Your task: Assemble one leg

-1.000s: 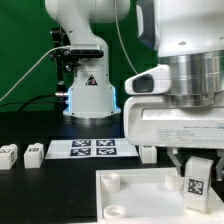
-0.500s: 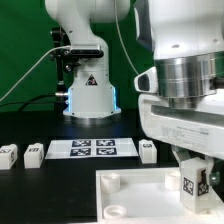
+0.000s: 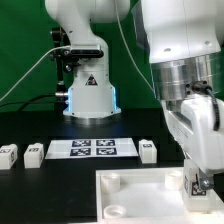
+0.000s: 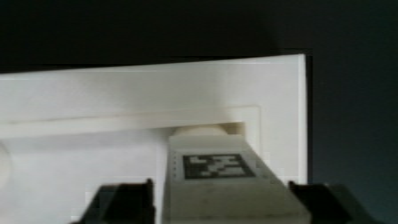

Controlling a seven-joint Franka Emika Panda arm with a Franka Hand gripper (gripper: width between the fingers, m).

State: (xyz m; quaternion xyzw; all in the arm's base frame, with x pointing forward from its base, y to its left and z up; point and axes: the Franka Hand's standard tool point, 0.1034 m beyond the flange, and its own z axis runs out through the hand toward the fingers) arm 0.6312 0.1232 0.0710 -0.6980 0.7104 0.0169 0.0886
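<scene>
My gripper [image 3: 194, 186] is shut on the leg [image 3: 191, 181], a small white post with a black-and-white tag. It holds the leg upright over the right side of the large white panel [image 3: 145, 192]. In the wrist view the leg [image 4: 215, 168] fills the space between my two dark fingers [image 4: 125, 205], and its far end points at a recessed corner of the panel [image 4: 143, 105]. I cannot tell whether the leg touches the panel. Round sockets [image 3: 110, 181] show at the panel's left corners.
The marker board [image 3: 92, 148] lies behind the panel. Two loose legs [image 3: 10, 154] [image 3: 33, 153] lie at the exterior view's left, and another one [image 3: 148, 151] lies right of the marker board. The robot base [image 3: 90, 95] stands behind them.
My wrist has turned in place. The held leg has stayed over the panel's right side, still gripped.
</scene>
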